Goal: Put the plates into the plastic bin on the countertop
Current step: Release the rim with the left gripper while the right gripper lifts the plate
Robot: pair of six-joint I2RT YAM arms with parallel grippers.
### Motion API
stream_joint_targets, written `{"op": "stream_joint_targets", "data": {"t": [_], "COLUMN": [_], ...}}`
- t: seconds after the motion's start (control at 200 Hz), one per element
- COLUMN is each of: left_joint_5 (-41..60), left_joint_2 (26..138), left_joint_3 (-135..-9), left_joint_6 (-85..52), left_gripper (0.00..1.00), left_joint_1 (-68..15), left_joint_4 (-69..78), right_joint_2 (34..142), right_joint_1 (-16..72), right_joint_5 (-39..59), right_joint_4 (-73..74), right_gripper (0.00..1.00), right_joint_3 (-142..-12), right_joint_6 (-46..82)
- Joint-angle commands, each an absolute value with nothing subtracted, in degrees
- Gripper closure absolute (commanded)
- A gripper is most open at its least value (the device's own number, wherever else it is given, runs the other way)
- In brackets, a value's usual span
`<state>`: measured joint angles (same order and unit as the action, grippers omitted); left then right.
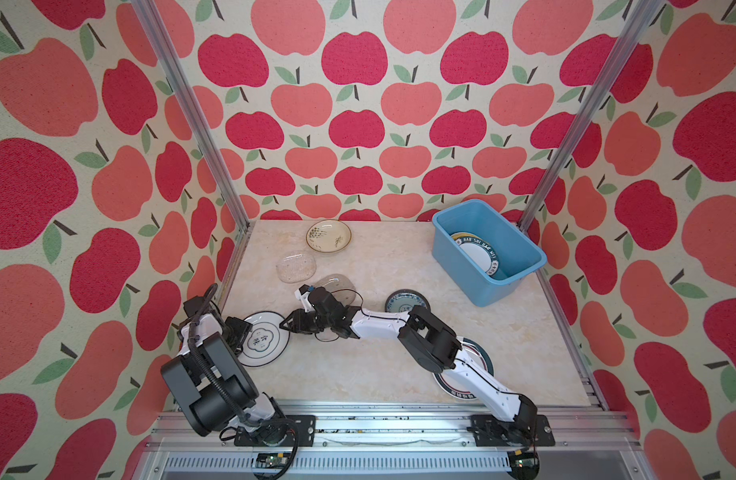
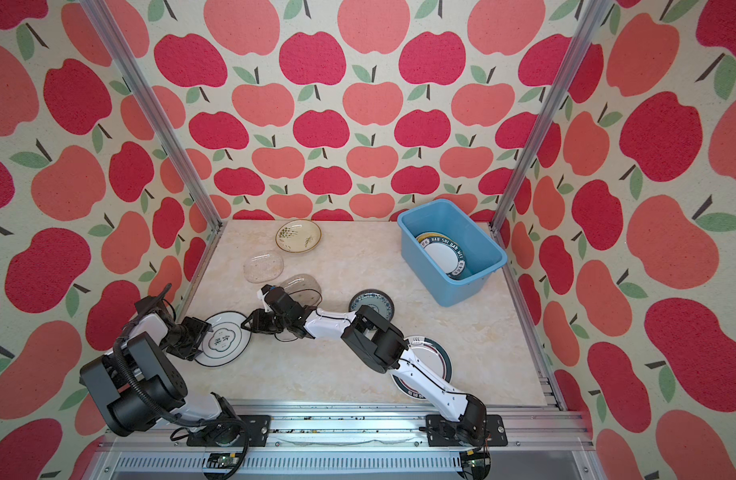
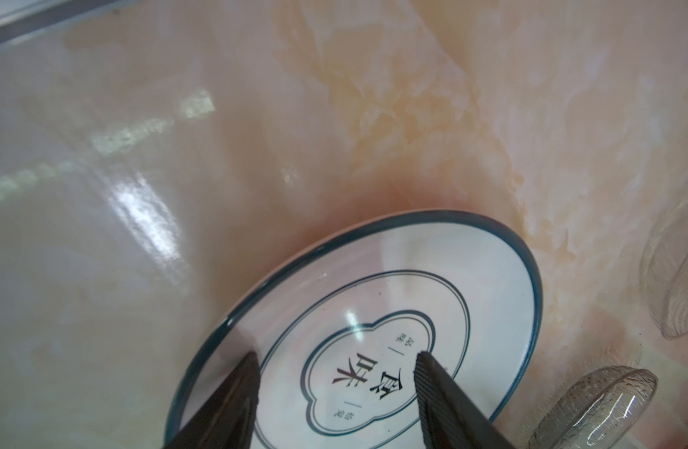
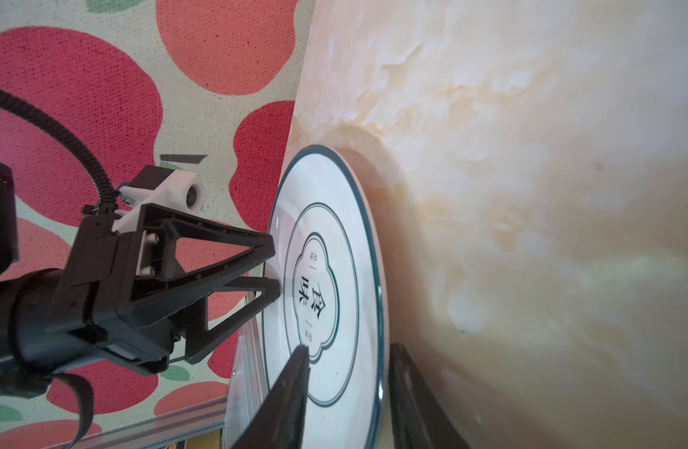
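A white plate (image 1: 264, 340) (image 3: 373, 295) with a dark rim and black characters lies flat on the countertop (image 1: 379, 365) at the near left. My left gripper (image 1: 242, 330) (image 3: 336, 355) hovers open over its left part. My right gripper (image 1: 285, 324) (image 4: 350, 348) reaches across the middle and stands open astride the plate's right rim, one finger over the plate's face and the other outside the rim. The light blue plastic bin (image 1: 495, 291) stands at the back right with plates (image 1: 478, 253) stacked inside.
A cream plate with a plant drawing (image 1: 329, 236) and two clear glass plates (image 1: 295, 266) (image 1: 337, 286) lie along the back left. A small blue-patterned plate (image 1: 403, 301) sits mid-counter. Another dark-rimmed plate (image 1: 476, 357) lies under my right arm. Aluminium rails edge the counter.
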<state>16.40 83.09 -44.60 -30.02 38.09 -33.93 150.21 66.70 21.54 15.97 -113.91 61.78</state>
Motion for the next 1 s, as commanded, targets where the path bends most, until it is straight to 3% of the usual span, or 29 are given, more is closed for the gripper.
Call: {"op": "stream_joint_targets", "data": {"t": [0.0,0.555,0.85,0.996], "left_joint_5": [16.44,18.03,11.06,7.03], "left_joint_2": [84.16,79.26,54.46,42.45], "left_joint_3": [-44.13,-46.26,-47.12,-50.89], "left_joint_6": [-29.7,-30.04,-36.07,-42.12], "left_gripper": [0.34,0.34,0.29,0.21], "left_joint_1": [37.44,36.77,35.13,30.87], "left_joint_4": [-33.36,-35.24,-42.91,-49.74], "right_joint_2": [152.32,152.34,144.37,137.21], "right_joint_1": [67.38,67.5,67.43,66.4], "right_joint_5": [23.58,23.21,18.63,16.36], "right_joint_4": [14.15,12.79,0.46,-8.91], "right_gripper": [0.65,0.95,0.98,0.99], "right_joint_3": [-116.1,-116.5,-115.31,-112.15], "right_joint_6": [61.78,62.18,56.46,51.78]}}
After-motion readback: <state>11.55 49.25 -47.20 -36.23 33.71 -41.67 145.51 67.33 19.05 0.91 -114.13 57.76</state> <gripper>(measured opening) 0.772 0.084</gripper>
